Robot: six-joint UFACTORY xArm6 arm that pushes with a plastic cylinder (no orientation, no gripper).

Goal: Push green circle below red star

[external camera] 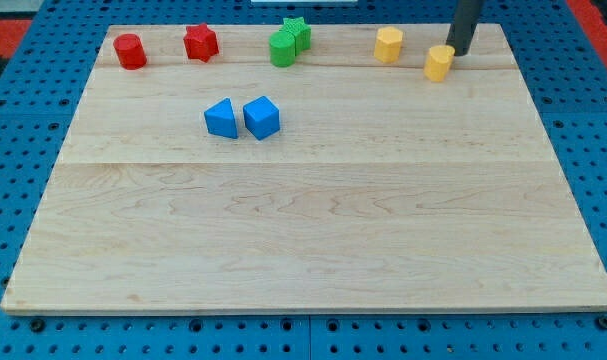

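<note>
The green circle [282, 48] sits near the view's top centre of the wooden board, touching a green star [298, 32] just behind it to the right. The red star [200, 42] lies to the left of the green circle, in the same top row. My tip [456, 54] is at the view's top right, right next to a yellow block [439, 62] on its right side, far to the right of the green circle.
A red cylinder [130, 50] stands at the top left. A second yellow block [388, 44] lies left of my tip. A blue triangle [221, 117] and a blue cube [262, 117] sit side by side below the red star. The board [313, 220] rests on a blue pegboard.
</note>
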